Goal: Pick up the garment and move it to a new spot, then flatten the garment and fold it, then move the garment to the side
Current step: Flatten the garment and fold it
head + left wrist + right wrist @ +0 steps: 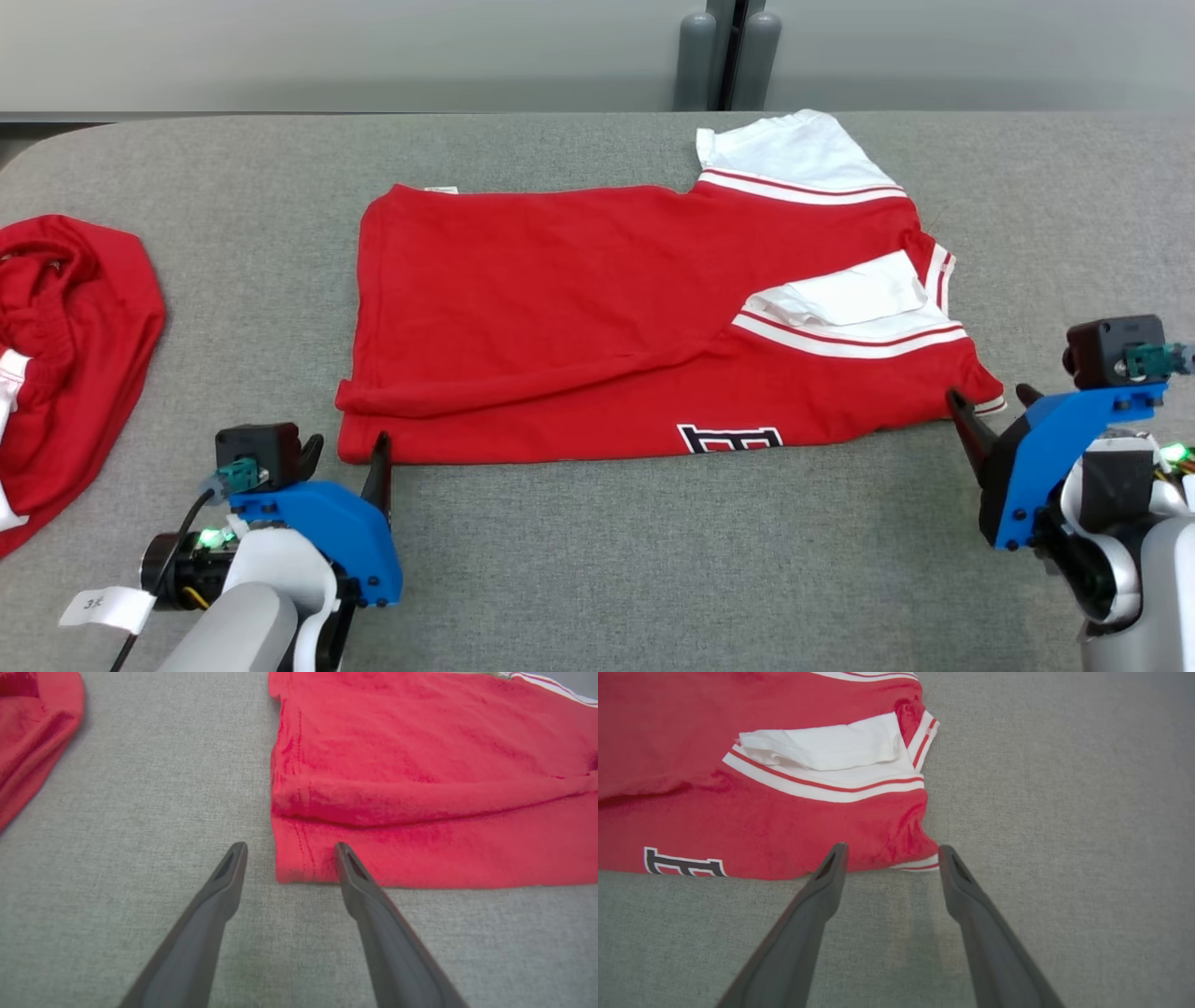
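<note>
Left arm sits low, forearm angled fwd. The left tool [347, 443] is at the near-left corner of the shirt [560, 308], fingers apart, nothing btwn them. In the left wrist view one fingertip [343, 851] overlaps the hem edge of the shirt [420, 788]; can't tell if it's touching. Right arm mirrors it: the right tool [990, 397] is at the shirt's near-right corner, fingers spread, empty. From the right wrist view the right tool [893, 848] frames the striped corner of the shirt [738, 821].

I see a grey, felt-like worktop [607, 560] w/ a rounded corner far-left of the shirt. Beyond the shirt are pale wall panels [373, 47] and two grey posts [728, 56]. A second red garment [65, 317] lies bunched well left of the shirt.

The shirt lies mid-worktop, mostly flat, folded over lengthwise. Its long axis runs left-right across my head view, hem end pointing left, sleeve end right. One white sleeve sticks out at its far-right corner; the other is folded onto the red body. Black-and-white lettering is cut off at the near edge.
</note>
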`<state>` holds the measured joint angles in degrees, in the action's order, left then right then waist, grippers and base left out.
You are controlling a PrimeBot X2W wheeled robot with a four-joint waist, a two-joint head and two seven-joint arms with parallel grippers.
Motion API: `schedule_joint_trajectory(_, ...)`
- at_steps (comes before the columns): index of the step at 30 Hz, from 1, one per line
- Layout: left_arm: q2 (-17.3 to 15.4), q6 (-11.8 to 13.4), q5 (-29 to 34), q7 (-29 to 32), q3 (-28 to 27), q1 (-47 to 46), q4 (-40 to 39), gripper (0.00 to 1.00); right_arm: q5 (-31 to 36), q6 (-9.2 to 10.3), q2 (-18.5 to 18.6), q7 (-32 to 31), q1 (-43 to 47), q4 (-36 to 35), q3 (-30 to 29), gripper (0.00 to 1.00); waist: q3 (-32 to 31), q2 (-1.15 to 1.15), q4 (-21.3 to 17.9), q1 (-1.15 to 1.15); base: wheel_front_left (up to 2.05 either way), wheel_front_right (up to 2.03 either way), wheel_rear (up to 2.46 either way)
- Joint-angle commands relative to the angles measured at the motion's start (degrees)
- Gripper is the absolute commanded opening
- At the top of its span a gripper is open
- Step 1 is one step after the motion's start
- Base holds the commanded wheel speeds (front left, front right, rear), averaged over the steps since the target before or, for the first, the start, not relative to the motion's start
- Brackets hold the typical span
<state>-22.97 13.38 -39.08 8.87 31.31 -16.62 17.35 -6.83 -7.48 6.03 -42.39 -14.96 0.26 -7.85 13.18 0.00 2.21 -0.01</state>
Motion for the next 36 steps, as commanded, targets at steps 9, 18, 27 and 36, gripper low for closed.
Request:
schedule_joint_trajectory(9,2.24,0.49,-0.06,-1.51,-0.37,-3.66,4.39,1.0,3.56,-0.02,-3.09,6.82,-3.36,8.05,-2.81,1.0,1.92,0.0,-1.16,0.01,0.0,0.0,0.0)
schedule_joint_trajectory(18,3.47,-0.73,-0.85,0.92,1.26,-4.72,8.1,1.0,4.36,-0.03,-3.16,5.65,-6.74,9.39,-2.65,1.0,3.07,0.0,-0.35,0.01,0.0,0.0,0.0)
schedule_joint_trajectory(27,3.31,-3.06,-2.86,10.9,4.76,-4.56,10.84,0.0,6.0,-0.02,-3.16,-8.25,-10.21,7.08,-0.7,1.0,3.67,0.0,-0.31,0.01,0.0,0.0,0.0)
schedule_joint_trajectory(36,3.1,-3.98,-3.81,13.62,5.79,-4.47,10.54,0.0,5.74,-0.03,-1.23,-16.28,-13.68,9.71,-3.02,1.0,5.05,0.0,0.74,0.01,0.0,0.0,0.0)
